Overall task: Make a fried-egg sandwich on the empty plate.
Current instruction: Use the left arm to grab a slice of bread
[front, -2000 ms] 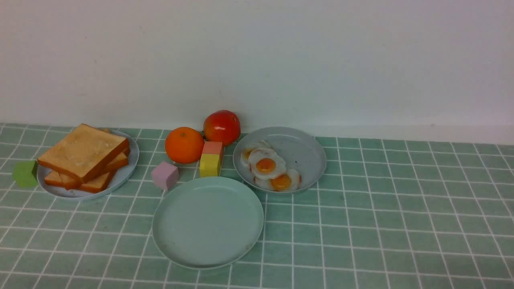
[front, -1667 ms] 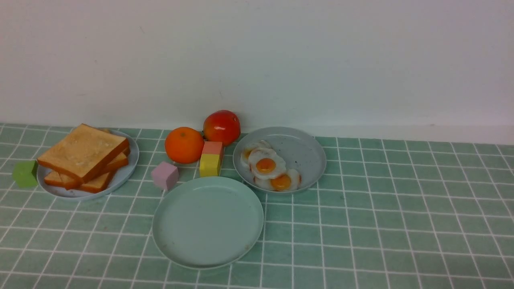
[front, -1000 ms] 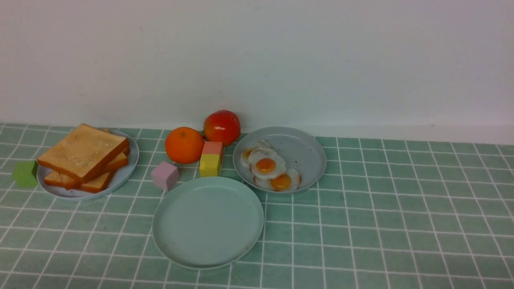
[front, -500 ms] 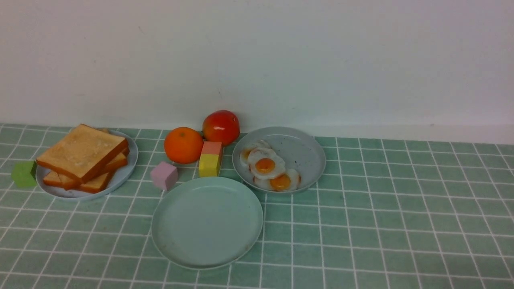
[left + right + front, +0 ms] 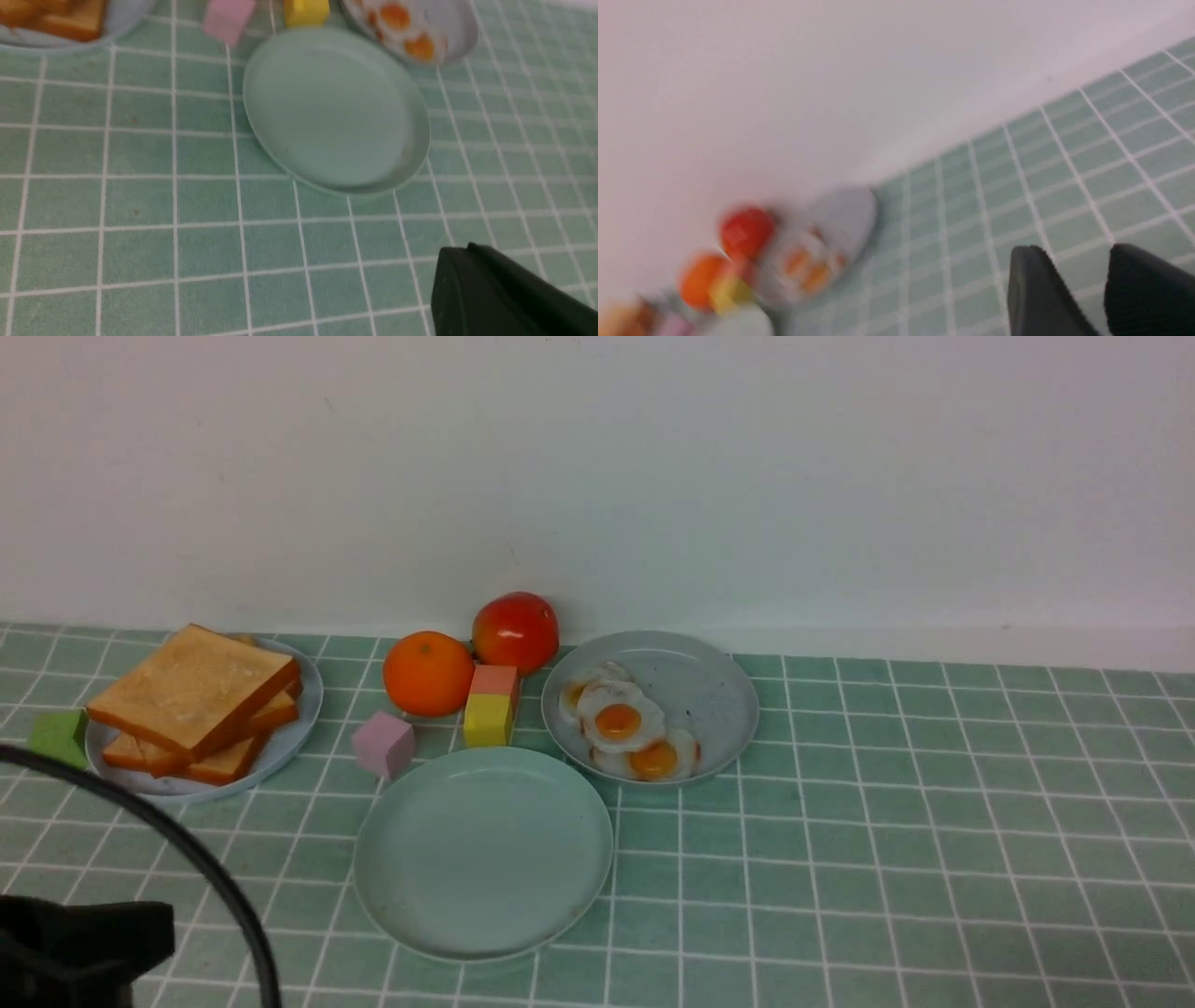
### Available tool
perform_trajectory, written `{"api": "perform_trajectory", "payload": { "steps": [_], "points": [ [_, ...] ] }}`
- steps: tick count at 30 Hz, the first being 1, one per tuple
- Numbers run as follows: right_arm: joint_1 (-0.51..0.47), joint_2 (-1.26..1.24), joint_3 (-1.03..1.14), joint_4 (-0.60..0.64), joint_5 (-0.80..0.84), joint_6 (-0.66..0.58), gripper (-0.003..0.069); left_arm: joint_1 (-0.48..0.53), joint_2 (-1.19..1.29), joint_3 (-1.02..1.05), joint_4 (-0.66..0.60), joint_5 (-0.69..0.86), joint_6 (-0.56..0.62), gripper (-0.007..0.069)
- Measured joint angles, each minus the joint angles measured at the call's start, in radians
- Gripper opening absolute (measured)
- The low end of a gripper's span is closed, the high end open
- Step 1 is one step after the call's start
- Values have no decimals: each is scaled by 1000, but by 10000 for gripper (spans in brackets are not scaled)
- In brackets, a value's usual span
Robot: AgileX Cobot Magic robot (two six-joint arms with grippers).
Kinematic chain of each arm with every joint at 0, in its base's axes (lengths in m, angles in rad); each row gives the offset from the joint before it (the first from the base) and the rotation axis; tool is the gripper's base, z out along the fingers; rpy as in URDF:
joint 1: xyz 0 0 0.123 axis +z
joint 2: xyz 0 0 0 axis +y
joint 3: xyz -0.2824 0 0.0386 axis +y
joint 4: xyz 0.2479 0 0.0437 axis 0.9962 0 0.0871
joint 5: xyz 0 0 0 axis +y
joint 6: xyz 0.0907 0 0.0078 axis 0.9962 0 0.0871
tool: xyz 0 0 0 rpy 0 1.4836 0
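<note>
The empty mint-green plate (image 5: 483,851) sits at the centre front, and it also shows in the left wrist view (image 5: 334,109). A stack of toast slices (image 5: 191,695) lies on the pale blue plate (image 5: 297,733) at the left. Several fried eggs (image 5: 621,721) lie on the grey-blue speckled plate (image 5: 700,686) behind the mint plate. My left gripper (image 5: 467,252) hangs above bare tiles in front of the toast plate, its jaws pressed together and empty. My right gripper (image 5: 1076,259) is slightly open and empty, over bare tiles well to the right of the egg plate (image 5: 850,210).
An orange (image 5: 428,673), a tomato (image 5: 515,632), a pink-and-yellow block (image 5: 491,707), a lilac cube (image 5: 384,743) and a green cube (image 5: 59,738) stand behind and beside the plates. A white wall closes the back. My left arm's black body (image 5: 84,943) and cable (image 5: 187,859) fill the front left corner.
My left arm and its black cable have come into the front view at the bottom left. The plates, toast, eggs and blocks have not moved.
</note>
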Motion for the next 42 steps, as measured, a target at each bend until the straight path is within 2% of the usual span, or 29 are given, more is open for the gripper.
{"api": "perform_trajectory", "payload": {
  "steps": [2, 5, 8, 9, 14, 17, 23, 30, 36, 37, 42],
  "points": [
    [1, 0, -2, 39, -30, 7, 241, -12, 70, -21, 21, -15, 2, -13],
    [12, 3, -38, 46, 33, 6, 228, -13, 119, -29, 26, -59, 2, -13],
    [58, 81, -212, 30, 252, -69, 164, -13, 186, -45, 25, -104, 2, -13],
    [78, 149, -316, 16, 365, -135, 132, -13, 219, -64, 29, -90, 2, -13],
    [121, 434, -672, -12, 714, -369, 5, -13, 409, -198, 86, 21, 2, -13],
    [121, 570, -806, -14, 824, -454, -6, -13, 526, -282, 128, 33, 2, -13],
    [129, 701, -931, 34, 873, -509, -4, -8, 770, -495, 287, 39, 2, -13],
    [164, 696, -936, 47, 905, -540, 0, 132, 1027, -734, 314, 55, 26, -13],
    [171, 696, -937, 47, 904, -540, 0, 150, 1175, -827, 372, -17, 54, 23],
    [171, 696, -937, 47, 904, -540, 1, 148, 1198, -839, 393, -19, 55, 43],
    [171, 696, -937, 47, 904, -540, 3, 149, 1263, -872, 558, -28, 58, 260]
  ]
}}
